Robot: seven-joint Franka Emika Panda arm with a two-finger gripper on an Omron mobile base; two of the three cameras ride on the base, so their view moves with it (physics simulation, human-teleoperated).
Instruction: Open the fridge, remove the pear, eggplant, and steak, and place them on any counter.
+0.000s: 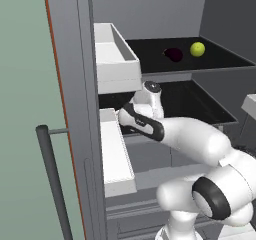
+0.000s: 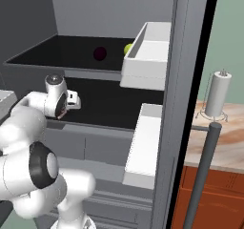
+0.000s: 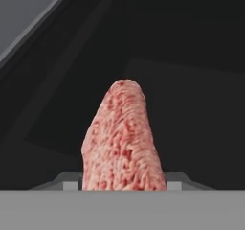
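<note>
The fridge (image 1: pixel 80 109) stands wide open, so that first step is done. The arm reaches into the lower shelf (image 1: pixel 200 106), and from the hand camera the steak (image 3: pixel 123 138) rises right up between the tips of the end effector (image 3: pixel 123 186), which looks clamped on it, both low finger blocks pressed to the meat's sides. Whether the slab is lifted clear of the dark shelf I can't tell. In the right base camera the end effector (image 2: pixel 71 100) sits over the near part of that lower shelf, on its left side. Up on the shelf above, the pear (image 1: pixel 197 49) and the eggplant (image 1: pixel 173 54) lie just beside each other toward the far wall, untouched. Off to the right of the open door, the table (image 2: pixel 224 140) with a paper towel roll (image 2: pixel 218 94) on it waits with none of the three foods showing on it. So by my reckoning: door open, steak in hand, nothing delivered yet, and two items left to fetch after this one.
</note>
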